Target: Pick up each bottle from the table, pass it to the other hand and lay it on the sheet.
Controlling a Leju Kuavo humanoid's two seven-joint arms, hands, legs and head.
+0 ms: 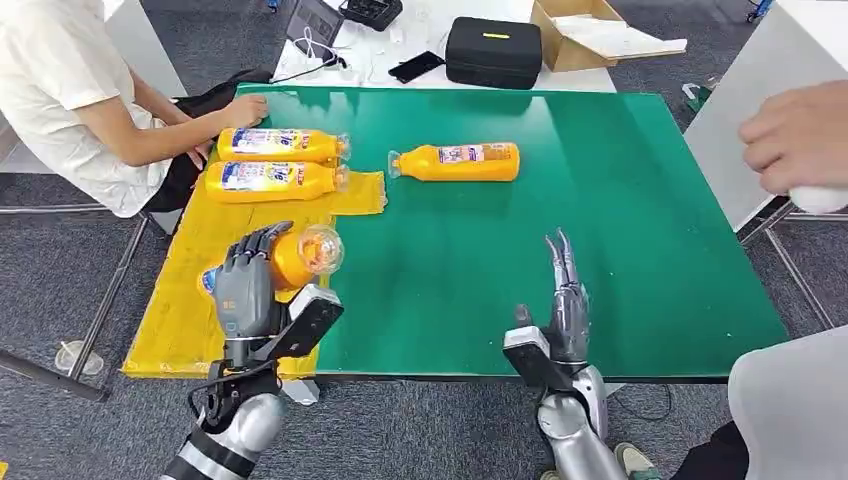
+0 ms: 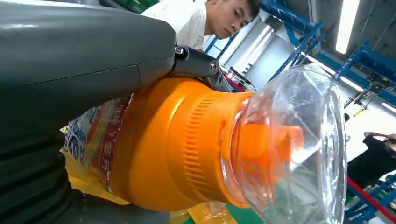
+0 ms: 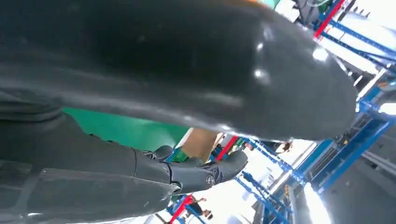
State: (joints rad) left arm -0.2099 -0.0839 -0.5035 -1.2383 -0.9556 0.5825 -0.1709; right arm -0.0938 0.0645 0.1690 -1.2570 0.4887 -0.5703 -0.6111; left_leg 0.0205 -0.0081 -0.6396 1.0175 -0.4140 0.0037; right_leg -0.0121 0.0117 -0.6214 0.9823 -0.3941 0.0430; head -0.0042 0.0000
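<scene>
My left hand (image 1: 245,285) grips an orange bottle (image 1: 298,256) with a clear cap, held over the yellow sheet (image 1: 190,290) near the table's front left. The left wrist view shows that bottle (image 2: 177,144) close up, its cap pointing away from the hand (image 2: 70,60). Two more orange bottles (image 1: 280,145) (image 1: 272,180) lie side by side on the sheet's far part. Another orange bottle (image 1: 458,162) lies on the green table (image 1: 600,230) beyond the sheet. My right hand (image 1: 562,300) is empty, fingers straight and pointing away, above the table's front edge; its fingers (image 3: 196,172) show in the right wrist view.
A person in a white shirt (image 1: 70,90) sits at the far left, one hand resting by the sheet's far bottles. Another person's hand (image 1: 795,140) is at the right edge. A black case (image 1: 492,50) and a cardboard box (image 1: 590,35) lie behind the table.
</scene>
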